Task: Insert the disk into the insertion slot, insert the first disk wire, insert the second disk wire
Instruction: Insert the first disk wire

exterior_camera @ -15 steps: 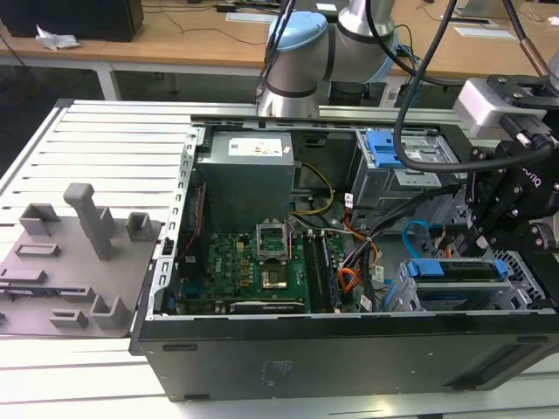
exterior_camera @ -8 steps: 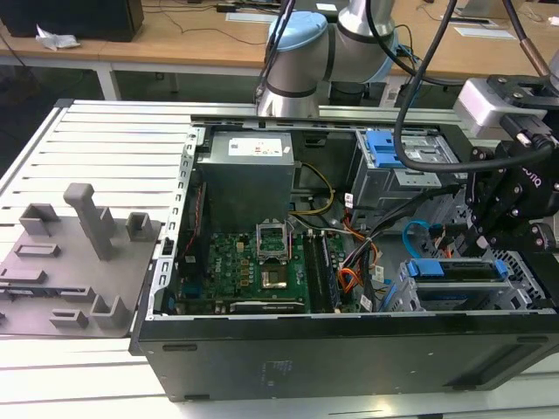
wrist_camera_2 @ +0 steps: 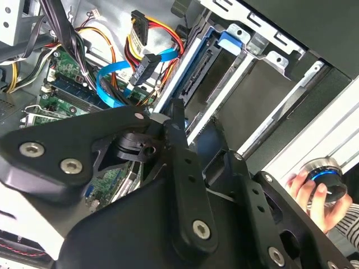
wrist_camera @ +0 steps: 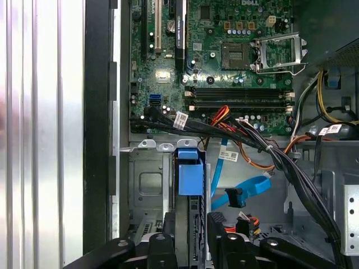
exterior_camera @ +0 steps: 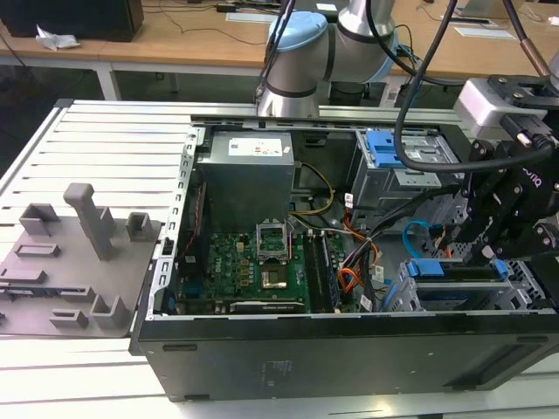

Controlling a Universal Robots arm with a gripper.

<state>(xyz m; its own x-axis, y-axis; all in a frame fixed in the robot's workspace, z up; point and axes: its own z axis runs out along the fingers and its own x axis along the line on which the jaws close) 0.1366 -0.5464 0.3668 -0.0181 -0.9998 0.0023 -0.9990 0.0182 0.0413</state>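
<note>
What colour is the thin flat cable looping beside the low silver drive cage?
Light blue. The thin flat looping cable shows best in the first wrist view.

- In the first wrist view, the disk stands edge-on in the insertion slot. Its near end is hidden behind the gripper, so how deep it sits cannot be told.
- One end of the second disk wire disappears beneath the black cable bundle.
- In the exterior view, the gripper is cut off by that view's right edge and covers part of the disk.
- The grey fixture tray runs off the exterior view's left edge.
- In the second wrist view, a person's hand on a round knob is cut off by the picture's edge.
</note>
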